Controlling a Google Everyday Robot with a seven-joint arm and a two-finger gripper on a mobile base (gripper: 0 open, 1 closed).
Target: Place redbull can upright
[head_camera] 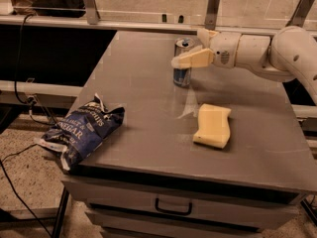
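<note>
The redbull can is seen standing upright on the grey table, towards the far edge, with its shiny top facing up. The gripper is reached in from the right at the height of the can's upper half, and part of it is laid across the front of the can. Whether the can is clamped or free cannot be told from this view.

The can is judged to be light and thin-walled: stiff along its height, but easily dented if squeezed hard, and smooth enough to slip. Being slim and tall for its base, it is likely to be tipped by a small sideways nudge. A hold around the middle of the body, square to its axis, is judged best, with only modest pressure applied.

A yellow sponge is found nearer the front, apart from the can, and a dark blue chip bag is draped over the left front corner, well apart from it. With the can on its base, the task is judged all but done; any retreat should be made so that the can is not brushed
</note>
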